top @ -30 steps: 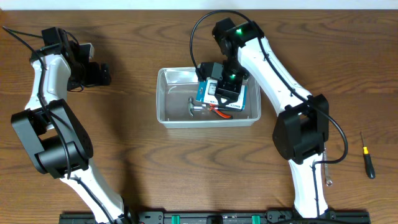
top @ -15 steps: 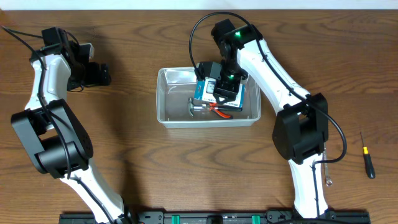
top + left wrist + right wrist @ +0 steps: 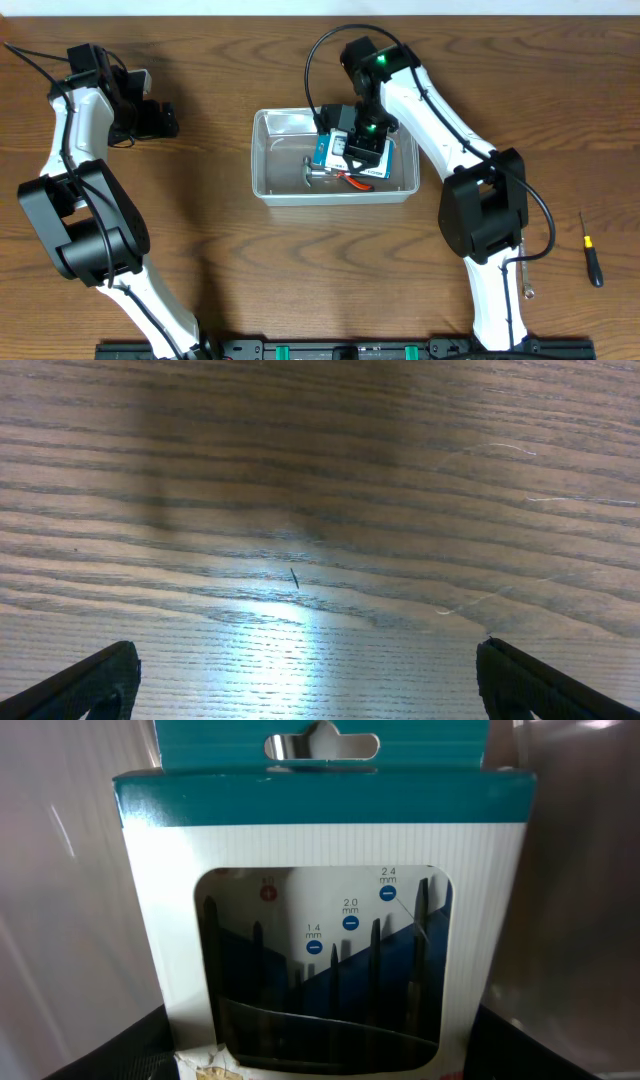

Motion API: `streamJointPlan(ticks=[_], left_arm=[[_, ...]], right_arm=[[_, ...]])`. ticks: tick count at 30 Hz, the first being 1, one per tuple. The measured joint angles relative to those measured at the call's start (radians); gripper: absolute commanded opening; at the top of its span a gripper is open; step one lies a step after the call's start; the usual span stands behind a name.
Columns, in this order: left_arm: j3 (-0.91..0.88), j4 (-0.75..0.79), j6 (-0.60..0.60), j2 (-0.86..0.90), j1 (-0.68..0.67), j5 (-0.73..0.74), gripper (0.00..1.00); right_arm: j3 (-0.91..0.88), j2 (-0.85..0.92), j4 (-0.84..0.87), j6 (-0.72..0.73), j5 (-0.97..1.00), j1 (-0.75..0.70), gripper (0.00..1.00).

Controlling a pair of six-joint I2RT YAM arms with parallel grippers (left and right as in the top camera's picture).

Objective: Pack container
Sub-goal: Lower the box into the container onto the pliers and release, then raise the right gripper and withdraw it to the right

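Overhead, at the middle of the table [image 3: 200,260]: a clear tub [image 3: 262,165] is seen standing level, its long side running left to right. The right gripper [image 3: 362,142] is placed over the tub's right half and is closed on a small blue-and-white box [image 3: 323,153], which is held tilted inside the tub's outline. Whether the box touches the tub floor cannot be told. Pliers [image 3: 352,179] with red handles and a grey metal tool [image 3: 312,172] are noted lying on the tub floor, just beside the box. The left gripper [image 3: 160,120] is seen at the far left, well apart from the tub. A screwdriver [image 3: 592,252] is noted lying on the table at the far right.

Left wrist: wood grain with a bright patch of glare is shown. The left gripper [image 3: 305,685] is spread wide, its fingertips [image 3: 90,675] at the two lower corners.

Right wrist: the frame is filled by the box [image 3: 320,840]. A teal header with a hang slot, a white front and a window onto a row of slim dark drivers marked 1.4, 2.0 and 2.4 mm are recorded. Dark fingers [image 3: 110,1050] are seen against both lower corners of the box.
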Motion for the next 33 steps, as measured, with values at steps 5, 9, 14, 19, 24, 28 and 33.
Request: streamJointPlan(ticks=[5,9,14,19,24,28,33], left_arm=[[0.0,0.0,0.0,0.0,0.0,0.0,0.98],[0.0,0.0,0.0,0.0,0.0,0.0,0.98],[0.0,0.0,0.0,0.0,0.0,0.0,0.98],[0.0,0.0,0.0,0.0,0.0,0.0,0.98],[0.0,0.0,0.0,0.0,0.0,0.0,0.98],[0.0,0.0,0.0,0.0,0.0,0.0,0.98],[0.0,0.0,0.0,0.0,0.0,0.0,0.98]], right_arm=[[-0.063,0.0,0.032,0.0,-0.002,0.0,0.59],[-0.092,0.001,0.047,0.0,-0.002,0.0,0.72],[-0.097,0.002,0.062,0.007,-0.006,0.0,0.99],[-0.098,0.002,0.101,0.026,-0.01,0.0,0.99],[-0.089,0.002,0.114,0.098,-0.01,0.0,0.99],[0.005,0.006,0.063,0.177,-0.01,0.0,0.99],[0.224,0.002,-0.014,0.301,-0.009,-0.002,0.99]])
